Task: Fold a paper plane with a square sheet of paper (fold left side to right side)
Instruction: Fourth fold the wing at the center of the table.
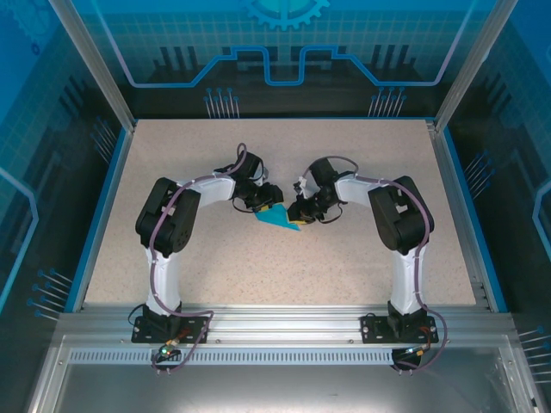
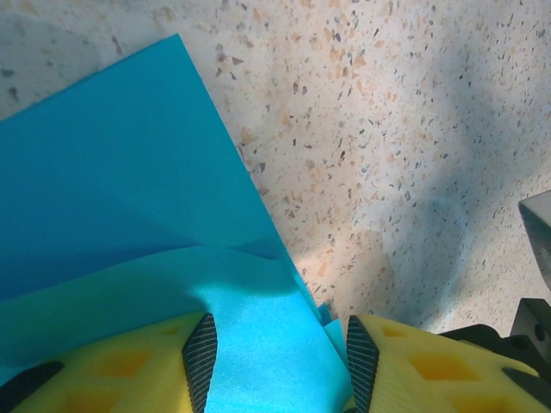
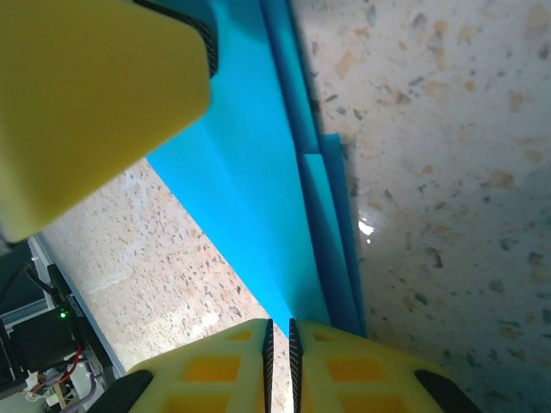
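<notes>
Within right jaws, nothing

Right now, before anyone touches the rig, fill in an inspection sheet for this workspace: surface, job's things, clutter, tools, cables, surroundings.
Surface: speckled beige table with a blue border.
Job's things: blue paper sheet, partly folded with layered edges, lying mid-table between the two arms.
Clutter: nothing seen.
Tools: left tool open, fingers apart with the paper between them; right tool nearly shut over the paper's edge.
Cables: pale cable running along the left arm; loose wires at the arm bases.
Surroundings: clear panels printed in blue behind and at the sides; metal rail along the near edge.
</notes>
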